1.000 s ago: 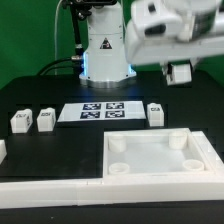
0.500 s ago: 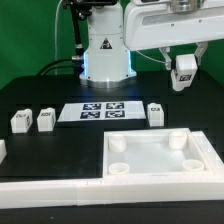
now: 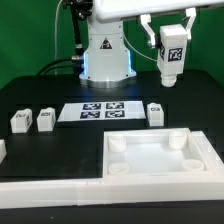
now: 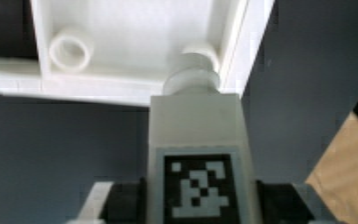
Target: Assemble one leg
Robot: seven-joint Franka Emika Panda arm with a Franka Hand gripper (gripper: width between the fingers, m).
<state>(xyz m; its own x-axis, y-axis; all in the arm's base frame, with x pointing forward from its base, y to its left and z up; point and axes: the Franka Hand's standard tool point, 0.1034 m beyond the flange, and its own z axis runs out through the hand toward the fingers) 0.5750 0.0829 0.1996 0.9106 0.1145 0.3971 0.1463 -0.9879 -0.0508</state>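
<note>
The bench (image 3: 30,95) is black, and a green wall (image 3: 25,40) stands behind it. The robot's white base (image 3: 105,55) sits at the far side.

There are four small white posts. Three lie on the bench. Two of them, the first post (image 3: 20,121) and the second post (image 3: 45,119), are side by side on the exterior view's left. The third post (image 3: 155,113) is just beside the marker board (image 3: 100,112).

The leg (image 3: 172,55) is the fourth one. It hangs high in the air on the exterior view's right, pinched between the fingers (image 4: 119,205).

One big white tray (image 3: 150,134) with round corner holes lies near. The marker board shows four black-and-white square tags. The leg has such tags too. The tags are patterns, not words.
</note>
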